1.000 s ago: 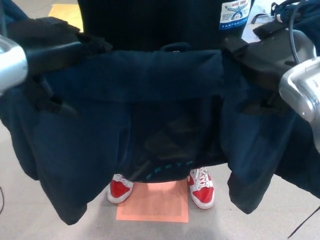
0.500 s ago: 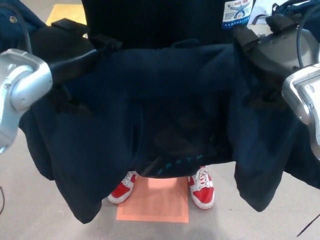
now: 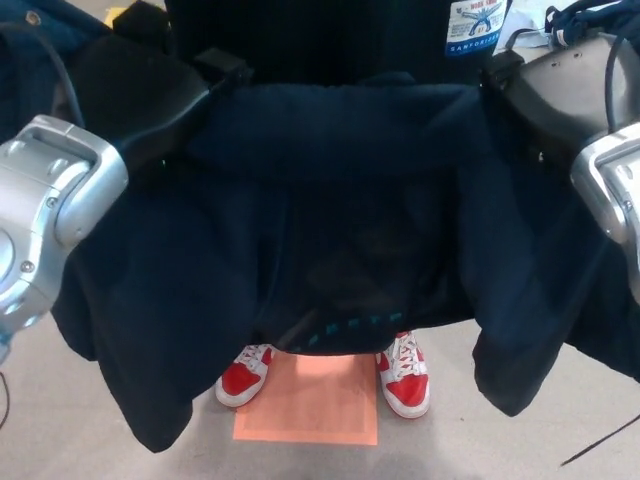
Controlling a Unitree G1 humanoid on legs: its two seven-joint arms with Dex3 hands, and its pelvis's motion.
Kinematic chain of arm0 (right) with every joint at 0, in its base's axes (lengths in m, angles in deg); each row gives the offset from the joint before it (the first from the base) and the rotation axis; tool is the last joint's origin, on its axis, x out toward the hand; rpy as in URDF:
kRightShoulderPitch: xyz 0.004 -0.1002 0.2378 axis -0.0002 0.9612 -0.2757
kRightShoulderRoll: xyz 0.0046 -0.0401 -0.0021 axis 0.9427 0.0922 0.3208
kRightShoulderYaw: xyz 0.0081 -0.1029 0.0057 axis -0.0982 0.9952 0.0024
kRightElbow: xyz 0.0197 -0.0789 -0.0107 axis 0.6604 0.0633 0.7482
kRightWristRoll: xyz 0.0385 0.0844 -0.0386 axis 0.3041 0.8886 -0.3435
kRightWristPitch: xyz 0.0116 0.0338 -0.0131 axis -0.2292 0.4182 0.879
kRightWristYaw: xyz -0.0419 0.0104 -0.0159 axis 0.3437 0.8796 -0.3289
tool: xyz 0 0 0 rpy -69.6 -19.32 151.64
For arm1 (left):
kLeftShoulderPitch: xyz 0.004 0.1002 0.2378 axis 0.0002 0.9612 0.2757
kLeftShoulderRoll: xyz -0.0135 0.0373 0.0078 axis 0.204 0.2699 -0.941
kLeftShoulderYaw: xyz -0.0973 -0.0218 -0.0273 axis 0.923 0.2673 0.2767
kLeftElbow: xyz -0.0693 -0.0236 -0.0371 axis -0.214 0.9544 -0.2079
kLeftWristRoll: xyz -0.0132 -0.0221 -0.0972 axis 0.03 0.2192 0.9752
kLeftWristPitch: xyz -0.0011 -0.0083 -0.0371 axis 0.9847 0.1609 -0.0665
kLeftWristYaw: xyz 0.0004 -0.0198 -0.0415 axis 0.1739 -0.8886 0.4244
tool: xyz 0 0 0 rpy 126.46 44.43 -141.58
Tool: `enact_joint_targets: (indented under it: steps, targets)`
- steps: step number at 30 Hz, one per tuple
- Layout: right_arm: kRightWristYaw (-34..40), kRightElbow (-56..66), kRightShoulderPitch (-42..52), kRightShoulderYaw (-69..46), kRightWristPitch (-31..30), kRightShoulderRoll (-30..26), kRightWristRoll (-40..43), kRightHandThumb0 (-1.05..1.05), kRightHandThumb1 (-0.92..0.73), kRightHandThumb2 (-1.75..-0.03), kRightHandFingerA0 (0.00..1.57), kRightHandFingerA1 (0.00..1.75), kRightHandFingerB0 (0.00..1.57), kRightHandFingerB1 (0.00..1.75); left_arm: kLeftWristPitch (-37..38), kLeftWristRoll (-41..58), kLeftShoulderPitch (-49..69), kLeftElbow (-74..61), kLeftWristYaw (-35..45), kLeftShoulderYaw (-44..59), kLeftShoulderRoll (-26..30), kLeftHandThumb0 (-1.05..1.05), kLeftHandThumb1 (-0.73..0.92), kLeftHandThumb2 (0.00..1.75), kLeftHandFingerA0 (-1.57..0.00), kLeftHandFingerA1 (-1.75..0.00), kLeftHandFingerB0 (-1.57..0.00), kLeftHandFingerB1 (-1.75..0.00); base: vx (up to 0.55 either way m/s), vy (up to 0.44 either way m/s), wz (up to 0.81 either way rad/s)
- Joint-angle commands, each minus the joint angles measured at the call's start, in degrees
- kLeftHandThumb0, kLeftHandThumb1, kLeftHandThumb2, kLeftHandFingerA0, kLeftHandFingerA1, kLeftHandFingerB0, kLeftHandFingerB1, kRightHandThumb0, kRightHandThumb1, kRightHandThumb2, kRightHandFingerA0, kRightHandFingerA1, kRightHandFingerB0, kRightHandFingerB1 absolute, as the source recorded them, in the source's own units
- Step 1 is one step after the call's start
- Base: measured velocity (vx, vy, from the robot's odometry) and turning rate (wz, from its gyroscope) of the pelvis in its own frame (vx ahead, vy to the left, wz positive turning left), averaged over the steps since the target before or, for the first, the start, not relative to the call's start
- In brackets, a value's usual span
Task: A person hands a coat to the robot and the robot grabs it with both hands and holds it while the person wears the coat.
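**Coat raised between both hands; person standing at collar**

Pale floor lay below the work, with an orange floor marker (image 3: 305,400) under the coat's hem. At left, the left hand (image 3: 165,95) was clamped on the navy coat (image 3: 330,220) at its shoulder; the black fingers were largely sunk in dark cloth, so the exact pinch could not be read. Since a second ago, this arm had turned but kept its height, its silver forearm now filling the lower left. The coat hung spread between both hands, collar edge up and nearer the person's dark torso (image 3: 320,35) than before. Judged from this, the garment was being offered for wearing. Red-and-white sneakers (image 3: 325,375) showed beneath the hem, unmoved. At right, the right hand (image 3: 550,95) was closed on the opposite shoulder, likewise turned slightly.

Hidden: the person's arms, the sleeve openings, and both sets of fingertips. Whether any arm had entered a sleeve could not be told.
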Motion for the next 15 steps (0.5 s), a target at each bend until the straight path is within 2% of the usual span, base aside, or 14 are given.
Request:
enact_joint_targets:
  steps: [1, 2, 3, 4, 5, 8, 9, 10, 11, 14, 15]
  targets:
    - [19.91, -14.63, 1.65, -6.60, 18.10, -3.11, 9.24, -0.17, -0.60, -0.60, 0.74, 1.42, 0.59, 0.58, 9.55, -0.50, 2.97, 13.68, -26.17, 3.85, -2.11, -0.29, 0.50, 0.80, -1.08, -1.40, -0.70, -1.04, 0.00, 0.000, 0.00]
    - [19.57, -14.76, 1.50, -6.82, 17.99, -2.96, 9.32, -0.17, -0.61, -0.60, 0.72, 1.39, 0.68, 0.69, 10.00, -0.08, 2.83, 14.31, -26.78, 4.22, -2.47, -0.24, 0.70, 0.60, -0.78, -1.69, -0.74, -0.80, 0.00, 0.000, 0.00]
    - [18.87, -14.82, 1.47, -7.44, 17.73, -2.48, 10.06, -0.18, -0.66, -0.59, 0.71, 1.37, 0.70, 0.82, 10.45, 0.78, 2.74, 15.06, -27.47, 4.92, -3.09, -0.27, 0.56, 0.85, -1.10, -1.41, -0.65, -1.12, 0.00, 0.000, 0.00]
    - [18.98, -15.04, 1.61, -7.94, 18.05, -2.12, 10.75, -0.18, -0.66, -0.59, 0.71, 1.37, 0.70, 0.82, 10.42, 0.96, 2.75, 15.29, -27.59, 5.15, -3.33, -0.27, 0.56, 0.85, -1.10, -1.41, -0.65, -1.12, 0.00, 0.000, 0.00]
    - [19.61, -15.43, 1.71, -8.69, 18.90, -1.77, 11.60, -0.18, -0.66, -0.60, 0.70, 1.47, 0.64, 0.94, 10.69, 0.68, 2.42, 16.20, -28.61, 5.10, -3.58, -0.15, 0.72, 0.58, -0.79, -1.75, -0.51, -1.44, 0.00, 0.000, 0.00]
    - [18.43, -14.55, 3.03, -10.34, 19.49, -2.98, 12.74, -0.18, -0.68, -0.61, 0.67, 1.52, 0.60, 0.94, 10.74, 0.04, 1.43, 18.13, -30.10, 4.19, -5.58, -0.18, 0.71, 0.59, -0.75, -1.75, -0.49, -1.45, 0.00, 0.000, 0.00]
    - [18.73, -14.63, 3.31, -10.71, 19.85, -2.87, 13.08, -0.30, -0.68, -0.59, 0.73, 1.56, 0.56, 1.04, 10.89, -0.16, 1.37, 18.55, -30.70, 4.11, -5.92, -0.22, 0.68, 0.62, -0.86, -1.66, -0.79, -0.80, 0.00, 0.000, 0.00]
    - [19.15, -14.78, 3.50, -11.02, 20.19, -2.67, 13.34, -0.30, -0.68, -0.59, 0.73, 1.56, 0.56, 1.04, 10.94, -0.38, 1.38, 18.80, -31.25, 4.02, -6.12, -0.22, 0.68, 0.62, -0.86, -1.66, -0.79, -0.80, 0.00, 0.000, 0.00]
    - [20.05, -15.28, 3.56, -11.17, 20.73, -2.49, 13.25, -0.28, -0.68, -0.58, 0.75, 1.58, 0.55, 1.06, 10.88, -0.67, 1.34, 19.07, -31.58, 3.88, -6.26, -0.23, 0.67, 0.59, -0.91, -1.60, -0.84, -0.62, 0.00, 0.000, 0.00]
    - [21.82, -15.67, 3.95, -11.83, 21.33, -1.89, 13.46, -0.22, -0.71, -0.55, 0.72, 1.65, 0.48, 1.18, 10.48, -1.32, 1.29, 19.35, -31.43, 3.62, -6.24, -0.26, 0.67, 0.60, -0.85, -1.62, -0.76, -0.81, 0.00, 0.000, 0.00]
    - [22.63, -15.95, 4.05, -12.11, 21.59, -1.63, 13.36, -0.27, -0.66, -0.61, 0.83, 1.59, 0.58, 1.01, 11.31, -1.01, 1.21, 20.15, -32.93, 3.92, -6.51, -0.26, 0.53, 0.87, -1.15, -1.38, -0.68, -1.07, 0.00, 0.000, 0.00]
